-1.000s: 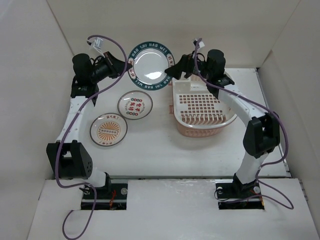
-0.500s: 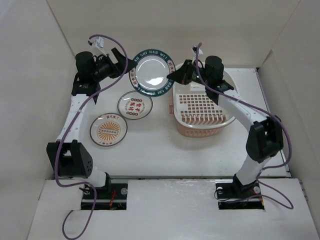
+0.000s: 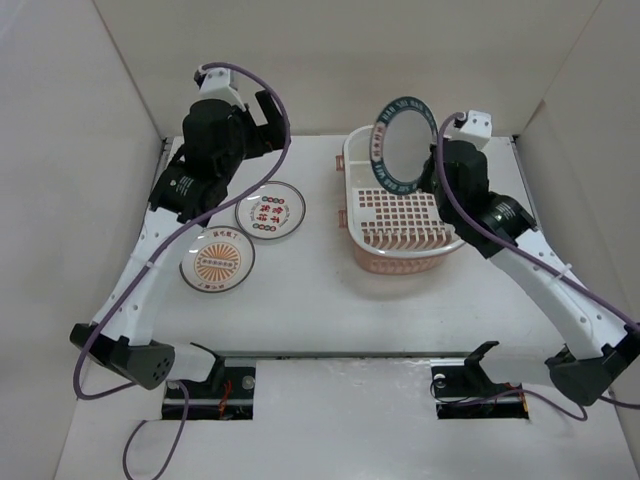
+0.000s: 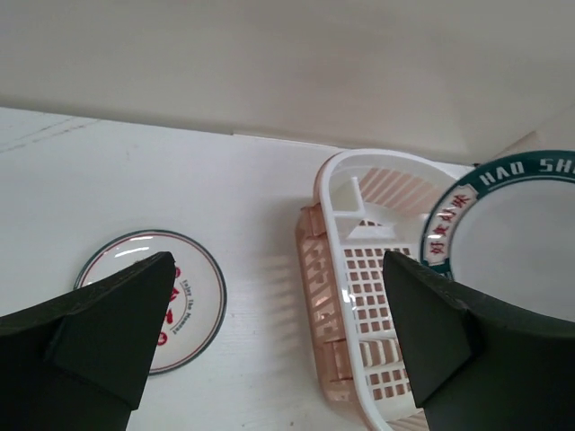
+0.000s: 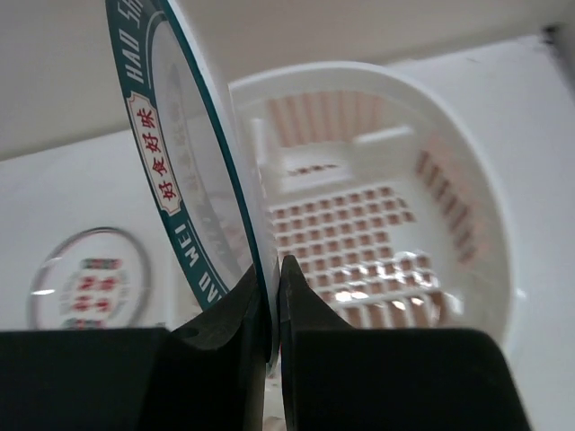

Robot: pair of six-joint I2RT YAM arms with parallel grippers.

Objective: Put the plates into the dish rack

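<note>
That green-rimmed plate (image 3: 405,143) is up on edge over the dish rack (image 3: 400,225), right fingers (image 5: 220,323) clamped on its rim, left fingers (image 4: 99,323) wide apart and empty; looks stiff, glossy, likely slippery and chippable, so a firm rim pinch seems the only sane hold.

Green-rimmed plate (image 4: 514,235) partly off-frame (right edge)

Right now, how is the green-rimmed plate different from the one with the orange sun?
The round white plate with the dark green rim stands on edge, pinched in the right tool over the pink-and-white plastic dish rack; the round plate with the orange sunburst centre lies flat on the white table, untouched. The green-rimmed one has a plain white middle; the orange one is patterned in the middle. Both are round.
</note>
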